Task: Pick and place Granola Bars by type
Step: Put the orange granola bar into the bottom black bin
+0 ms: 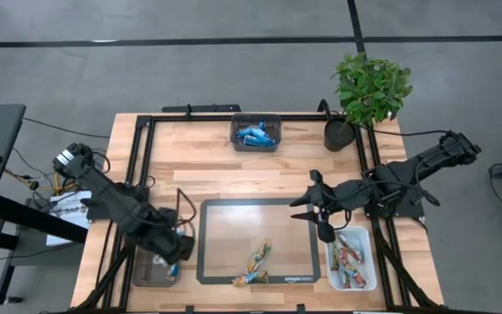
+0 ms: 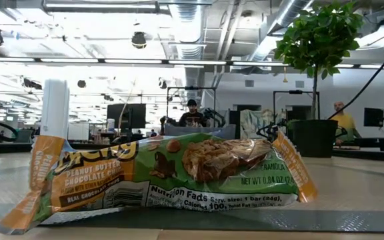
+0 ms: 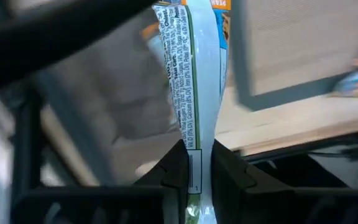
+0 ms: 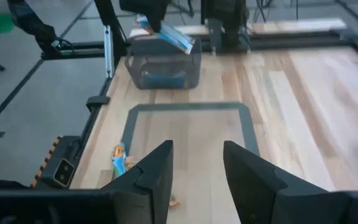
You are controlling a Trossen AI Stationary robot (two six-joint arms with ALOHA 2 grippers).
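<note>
My left gripper [image 1: 178, 251] is shut on a granola bar [image 3: 194, 74] with a green and white printed wrapper. It hangs over the grey tray [image 1: 151, 270] at the table's near left. The right wrist view shows that bar [image 4: 174, 37] above the same tray [image 4: 163, 70]. My right gripper [image 1: 319, 212] is open and holds nothing. It hovers at the right edge of the dark-framed mat [image 1: 255, 218]. A few bars [image 1: 255, 263] lie flat on the mat's near part. One of them [image 2: 172, 177] fills the low view. My left gripper pinches the granola bar between its two fingers [image 3: 176, 171] at one flat end of the wrapper [image 3: 196, 155]. The bar runs lengthwise away from the fingertips. It is lifted clear above the grey tray.
A white tray [image 1: 353, 258] with red and multicoloured bars sits at the near right. A dark tray [image 1: 256, 133] with blue bars stands at the far edge. A potted plant [image 1: 369, 87] occupies the far right corner. Black frame rails [image 1: 146, 157] border the table.
</note>
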